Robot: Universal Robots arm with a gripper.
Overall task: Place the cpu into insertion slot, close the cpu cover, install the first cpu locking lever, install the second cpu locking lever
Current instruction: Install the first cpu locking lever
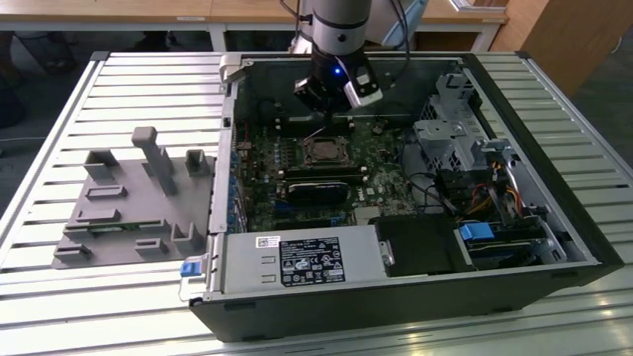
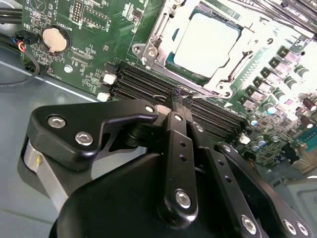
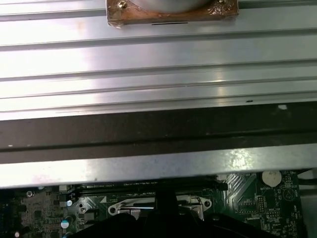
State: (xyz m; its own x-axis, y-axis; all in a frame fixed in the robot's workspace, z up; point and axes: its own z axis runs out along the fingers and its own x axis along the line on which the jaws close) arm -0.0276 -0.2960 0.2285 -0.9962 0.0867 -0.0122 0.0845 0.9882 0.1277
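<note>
end effector (image 2: 181,100): fingers pressed together, tips on a thin metal lever (image 2: 200,94) just beside the socket; not gripping it
cpu (image 2: 205,42): seated in the insertion slot (image 2: 171,62), pale top showing
cpu cover (image 2: 159,30): lying flat around the cpu, framing it
motherboard (image 2: 94,29): green, memory slots (image 2: 143,87) between end effector and socket
case (image 1: 534,133): open, lying on slatted surface (image 1: 118,96)

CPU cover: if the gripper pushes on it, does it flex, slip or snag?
The cpu cover is a thin metal frame with a large window, so probably springy, not rigid. Its bare shiny metal likely lets the gripper slide. It lies over the cpu, so a push probably loads the chip.
</note>
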